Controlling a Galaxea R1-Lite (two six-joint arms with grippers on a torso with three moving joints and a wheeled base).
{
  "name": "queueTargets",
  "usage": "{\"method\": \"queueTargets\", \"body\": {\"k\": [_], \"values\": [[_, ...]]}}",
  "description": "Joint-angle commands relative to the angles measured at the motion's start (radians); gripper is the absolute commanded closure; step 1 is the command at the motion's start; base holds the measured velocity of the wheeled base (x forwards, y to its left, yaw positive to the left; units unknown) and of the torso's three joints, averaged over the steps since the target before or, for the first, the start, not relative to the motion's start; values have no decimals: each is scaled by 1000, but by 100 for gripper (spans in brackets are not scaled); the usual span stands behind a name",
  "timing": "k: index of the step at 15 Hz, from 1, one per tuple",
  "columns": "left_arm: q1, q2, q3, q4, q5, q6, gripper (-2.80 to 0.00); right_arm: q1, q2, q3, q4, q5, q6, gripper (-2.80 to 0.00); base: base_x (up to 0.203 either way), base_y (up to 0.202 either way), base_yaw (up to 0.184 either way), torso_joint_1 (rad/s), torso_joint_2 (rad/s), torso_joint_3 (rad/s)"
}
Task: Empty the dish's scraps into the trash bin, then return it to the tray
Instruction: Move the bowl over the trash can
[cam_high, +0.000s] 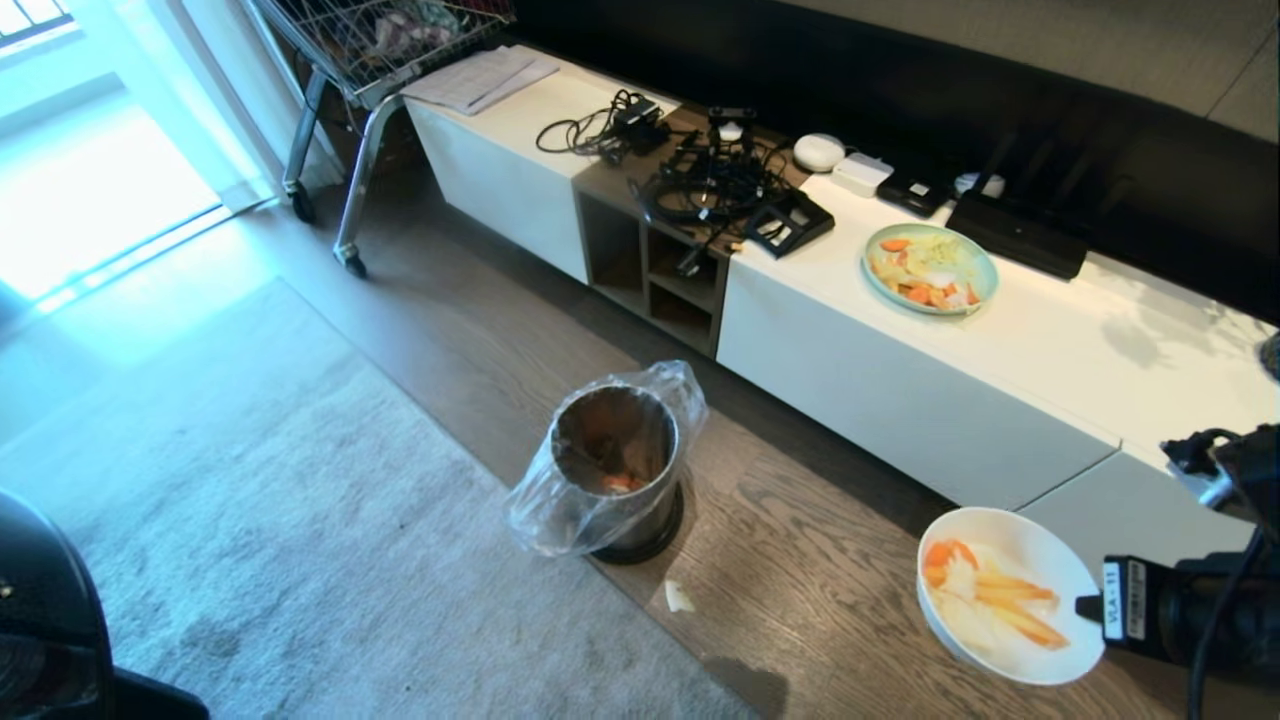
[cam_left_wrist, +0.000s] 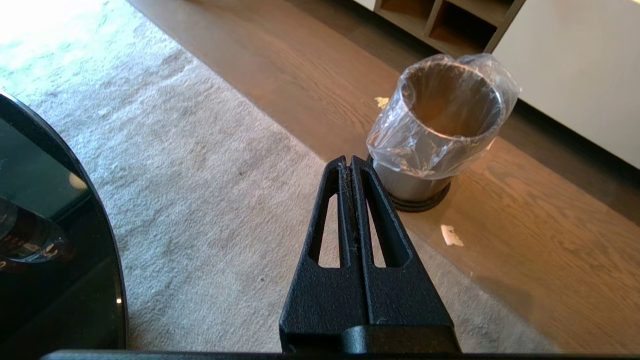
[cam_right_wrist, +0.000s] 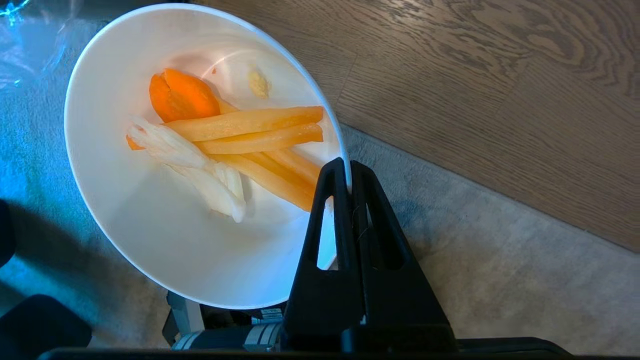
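The dish (cam_high: 1010, 595), a white bowl, hangs above the wood floor at the lower right of the head view, well to the right of the trash bin. My right gripper (cam_right_wrist: 348, 172) is shut on the dish's (cam_right_wrist: 150, 225) rim, one finger inside and one outside. Scraps (cam_right_wrist: 235, 145) lie in it: orange chunks, yellow strips and white bits. The trash bin (cam_high: 615, 470), steel with a clear bag liner, stands on the floor with some orange scraps inside. My left gripper (cam_left_wrist: 349, 162) is shut and empty, held high above the carpet, well back from the trash bin (cam_left_wrist: 442, 125). The tray is out of view.
A pale green plate (cam_high: 930, 268) with food sits on the long white cabinet (cam_high: 900, 390) behind the bin, among cables and small devices. A white food bit (cam_high: 678, 597) lies on the floor near the bin. Grey carpet (cam_high: 300, 520) covers the left; a metal cart (cam_high: 360, 60) stands far left.
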Motion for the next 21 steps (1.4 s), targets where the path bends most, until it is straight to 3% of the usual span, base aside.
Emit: {"method": "queueTargets", "body": {"k": [1, 8, 16, 21], "values": [[0, 0, 0, -1, 0, -1, 0, 2, 33, -23, -7, -6, 5, 0, 0, 0, 0, 2, -1, -198], [0, 0, 0, -1, 0, -1, 0, 2, 63, -58, -21, -13, 5, 0, 0, 0, 0, 4, 2, -196], [0, 0, 0, -1, 0, -1, 0, 2, 126, -114, -161, -36, 1, 0, 0, 0, 0, 2, 2, -196], [0, 0, 0, -1, 0, -1, 0, 2, 168, -178, -202, -72, -52, 0, 0, 0, 0, 3, 4, -199]]}}
